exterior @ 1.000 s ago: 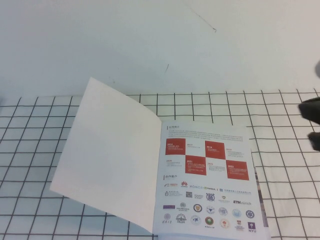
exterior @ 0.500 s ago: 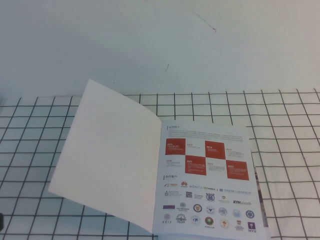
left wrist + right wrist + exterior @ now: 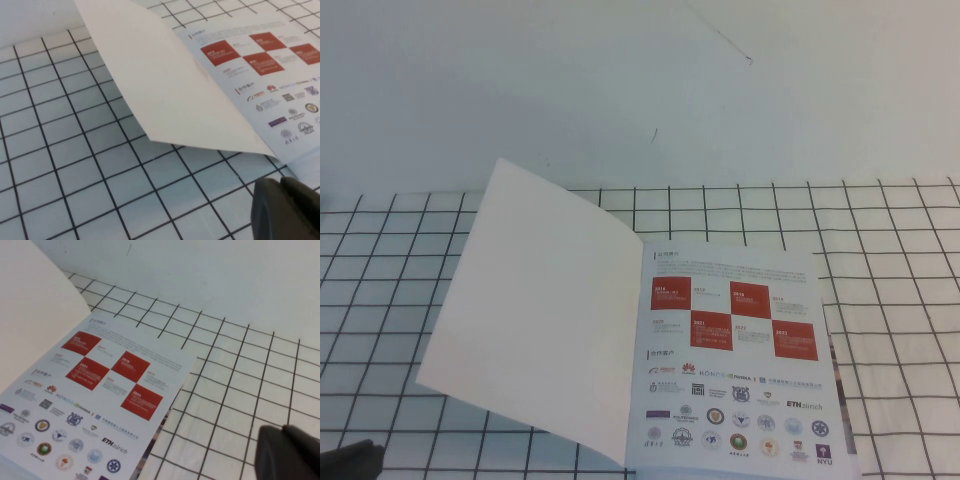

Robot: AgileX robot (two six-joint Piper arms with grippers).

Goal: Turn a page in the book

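The book (image 3: pixel 735 360) lies open on the checked cloth (image 3: pixel 890 300) near my side of the counter (image 3: pixel 620 80), with the inner sheet of red squares and logos flat and facing up. The page (image 3: pixel 535 310) is over to the left with its white back showing, but it is not lying flat: it slopes up from the spine and its free edge hangs just above the cloth. Nothing is holding it. The right pincer (image 3: pixel 290 452) is clenched on nothing and sits off to the right of the book, apart from it and outside the high view. The left pincer (image 3: pixel 287 210) is low at the near left, close to the page's near corner but not touching it, and it is clenched on nothing. My main worry is spring-back: the glossy sheet looks stiff, so it may swing back over the spine and undo the turn if left as it is. If I bring the left arm in to press it down, a nudge from below or from the side could lift the corner, crease it, or push the whole light book across the cloth, which could ruck up under it. As for room, the cloth left of the page is bare, the far counter is open, and the right side past the book's outer edge is free; the near edge of the book is tight against the frame, so I would approach from above or from the left
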